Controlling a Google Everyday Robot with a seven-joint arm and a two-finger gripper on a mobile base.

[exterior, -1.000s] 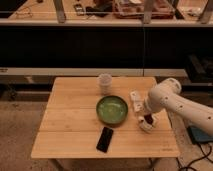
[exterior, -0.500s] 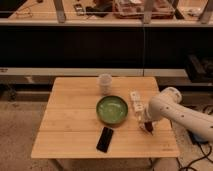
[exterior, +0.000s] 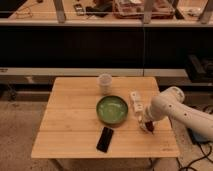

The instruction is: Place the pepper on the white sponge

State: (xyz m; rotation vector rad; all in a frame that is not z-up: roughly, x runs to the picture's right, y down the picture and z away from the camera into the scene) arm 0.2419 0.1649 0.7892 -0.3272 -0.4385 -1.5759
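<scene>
My gripper [exterior: 145, 125] hangs low over the right part of the wooden table [exterior: 75, 135], just right of the green bowl [exterior: 112, 110]. A small dark red shape, the pepper [exterior: 149, 128], shows at the gripper's tip, close to the tabletop. A pale patch beside and under the tip looks like the white sponge [exterior: 141, 119], mostly hidden by the gripper. The white arm [exterior: 172, 106] reaches in from the right.
A white cup [exterior: 105, 82] stands at the table's back, behind the bowl. A narrow white object with marks [exterior: 135, 98] lies right of the bowl. A flat black phone [exterior: 105, 139] lies near the front edge. A dark counter runs behind the table.
The arm's upper part has swung lower and out to the right. The gripper has stayed at nearly the same spot beside the bowl.
</scene>
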